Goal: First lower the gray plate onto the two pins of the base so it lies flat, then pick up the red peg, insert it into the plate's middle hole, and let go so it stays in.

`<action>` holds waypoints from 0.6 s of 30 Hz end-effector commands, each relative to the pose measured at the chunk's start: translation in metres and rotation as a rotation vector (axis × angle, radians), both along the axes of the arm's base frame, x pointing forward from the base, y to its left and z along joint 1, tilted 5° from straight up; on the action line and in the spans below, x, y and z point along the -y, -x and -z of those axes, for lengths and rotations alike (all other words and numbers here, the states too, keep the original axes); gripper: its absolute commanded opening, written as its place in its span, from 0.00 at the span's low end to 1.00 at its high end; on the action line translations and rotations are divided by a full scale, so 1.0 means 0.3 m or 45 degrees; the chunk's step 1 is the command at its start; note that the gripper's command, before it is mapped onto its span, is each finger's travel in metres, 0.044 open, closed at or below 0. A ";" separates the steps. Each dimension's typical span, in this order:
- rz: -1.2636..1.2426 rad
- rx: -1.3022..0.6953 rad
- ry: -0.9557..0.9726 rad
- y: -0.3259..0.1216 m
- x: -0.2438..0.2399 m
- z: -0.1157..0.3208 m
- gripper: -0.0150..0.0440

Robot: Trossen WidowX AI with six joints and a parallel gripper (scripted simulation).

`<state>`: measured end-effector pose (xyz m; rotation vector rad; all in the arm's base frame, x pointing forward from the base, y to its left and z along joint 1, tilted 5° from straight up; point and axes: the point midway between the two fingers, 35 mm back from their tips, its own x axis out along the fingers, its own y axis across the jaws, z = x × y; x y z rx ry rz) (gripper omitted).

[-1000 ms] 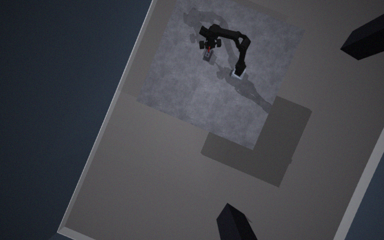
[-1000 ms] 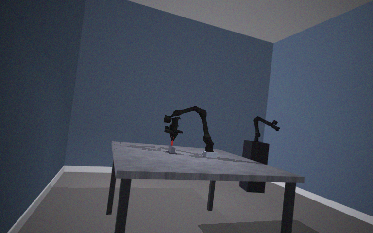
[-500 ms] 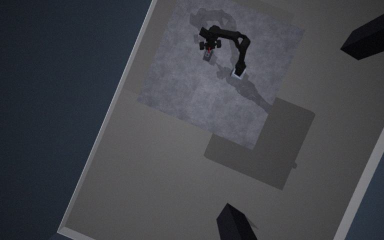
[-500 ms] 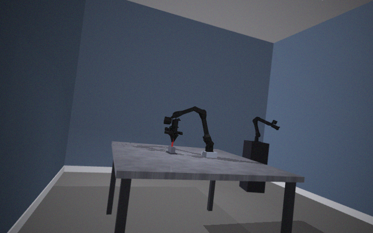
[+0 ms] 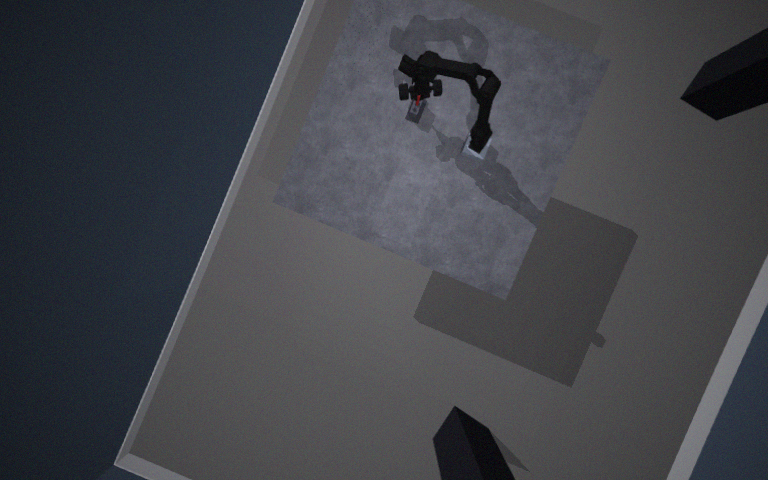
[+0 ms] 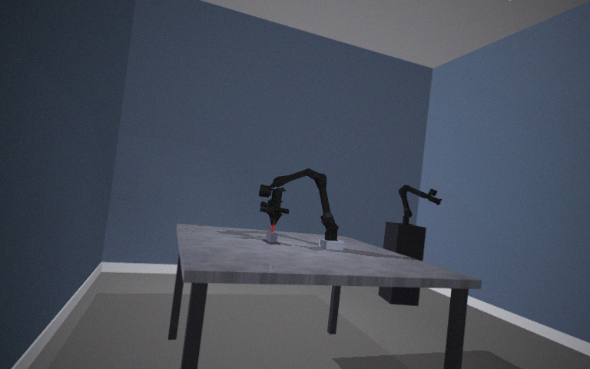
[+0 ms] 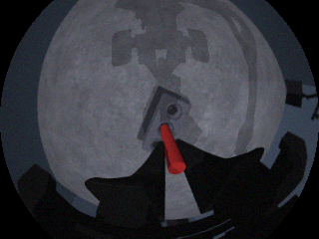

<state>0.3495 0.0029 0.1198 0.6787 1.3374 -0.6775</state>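
- Dim overall, slightly grainy.
- Dark, defined arm shadows cross the bench (image 5: 362, 169) (image 6: 304, 265) (image 7: 75, 100), one reaching its right edge from above.
- Wrist view: strongly curved edges, black corners.
- Light's source cannot be told.
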 end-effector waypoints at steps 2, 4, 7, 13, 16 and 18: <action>0.004 0.001 0.000 -0.002 -0.001 0.004 0.25; 0.004 0.001 0.000 -0.002 0.000 0.004 0.25; 0.004 0.001 0.000 -0.001 0.001 0.005 0.25; 0.004 0.000 0.000 0.002 0.003 0.007 0.25; 0.002 0.000 0.000 0.000 0.002 0.005 0.25; 0.002 0.000 0.000 0.000 0.002 0.005 0.25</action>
